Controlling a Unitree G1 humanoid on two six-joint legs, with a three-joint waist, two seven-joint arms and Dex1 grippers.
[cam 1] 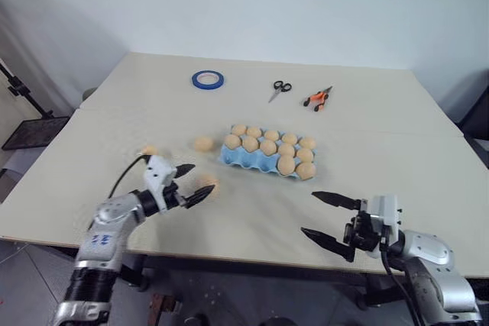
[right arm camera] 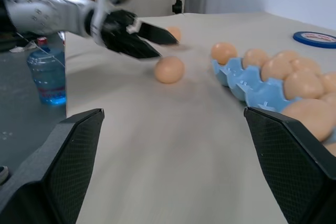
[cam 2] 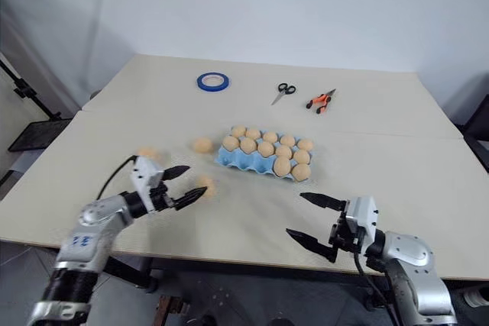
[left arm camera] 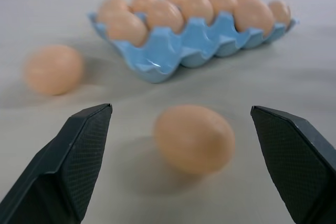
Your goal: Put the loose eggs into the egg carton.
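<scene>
Blue egg carton (cam 1: 263, 159) sat mid-desk, nearly full; I counted three loose eggs (cam 1: 203, 143) remaining beside it. Left claw (cam 1: 189, 182) gaped just short of one; right claw (cam 1: 327, 217) gaped empty.

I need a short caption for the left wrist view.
Open left end effector framing a loose egg, blue egg carton behind.

Lab: bare beige table (cam 1: 382, 112), plain white wall (cam 1: 267, 5).
</scene>
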